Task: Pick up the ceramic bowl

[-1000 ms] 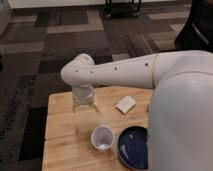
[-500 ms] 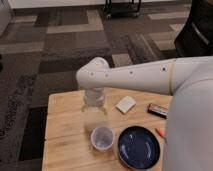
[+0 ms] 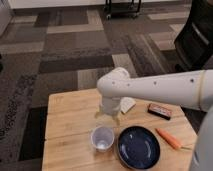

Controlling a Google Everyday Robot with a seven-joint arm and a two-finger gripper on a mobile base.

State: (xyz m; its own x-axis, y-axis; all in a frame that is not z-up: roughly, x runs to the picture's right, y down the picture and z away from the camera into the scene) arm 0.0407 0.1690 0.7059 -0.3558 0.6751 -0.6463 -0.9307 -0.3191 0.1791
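The ceramic bowl (image 3: 138, 146) is a wide, shallow, dark navy dish at the front right of the wooden table (image 3: 67, 120). A small white cup (image 3: 102, 138) stands just to its left. My white arm reaches in from the right, its elbow above the table's middle. My gripper (image 3: 108, 116) points down over the table, just behind the cup and to the back left of the bowl, apart from both.
A white folded card (image 3: 127, 105) lies behind the bowl, partly under my arm. A dark red-edged bar (image 3: 160, 111) and an orange carrot (image 3: 168, 139) lie at the right. Patterned carpet (image 3: 65, 50) surrounds the table. A black chair (image 3: 195, 35) stands at the far right.
My arm has swung to the right and towards the front, carrying the gripper from the table's back left to just behind the cup. The arm has uncovered more of the table; bar and carrot now show.
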